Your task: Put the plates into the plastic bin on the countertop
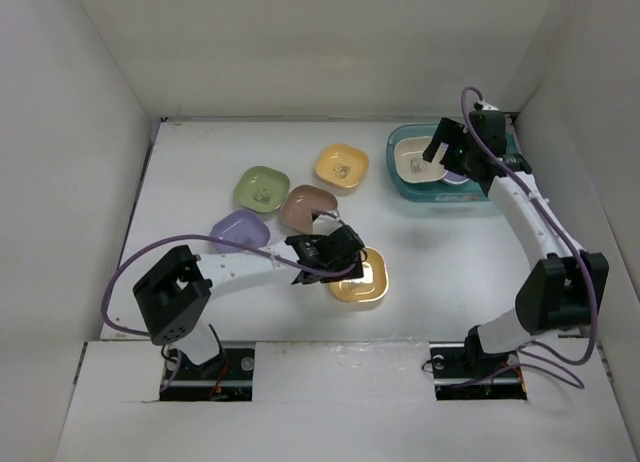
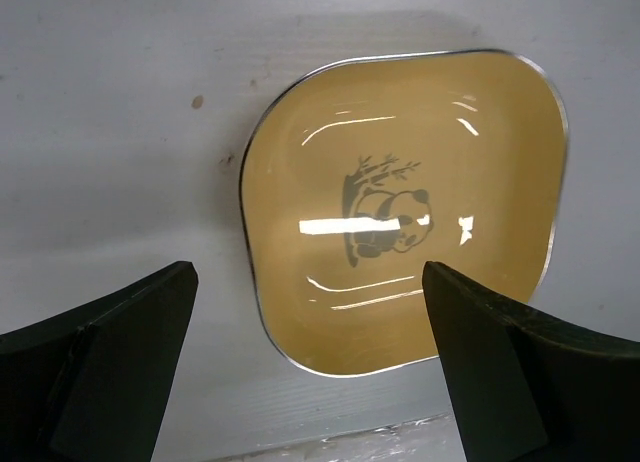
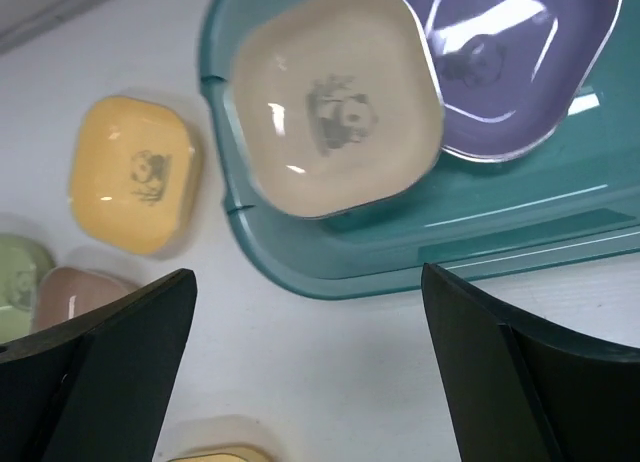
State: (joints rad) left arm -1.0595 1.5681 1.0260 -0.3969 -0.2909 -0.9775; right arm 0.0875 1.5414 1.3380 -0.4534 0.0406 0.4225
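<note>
Two items, a cream plate (image 3: 335,102) and a purple plate (image 3: 510,62), lay in the teal bin (image 3: 420,257) beneath wide-open right fingers (image 3: 100,362); five plates sat on the worktop (image 2: 120,132), where the open left fingers (image 2: 110,362) would best straddle one rim of the nearest yellow plate (image 2: 400,212).

- Glossy and smooth on the yellow-orange rounded-square dish (image 2: 400,222), with sharp white glints around its dark print and a thin silvery line along the rim.
- Matt and faintly speckled on the flat white countertop (image 2: 120,132), at 9 o'clock of that dish.
- Translucent, smooth plastic on the teal rounded-rectangular bin (image 3: 420,247).
- Shiny inside it on the cream rounded-square dish (image 3: 335,102) and, at 2 o'clock of that, the purple rounded-square dish (image 3: 500,62).
- Dull matt black on the fingers (image 2: 110,372) of the left gripper (image 2: 308,282).
</note>
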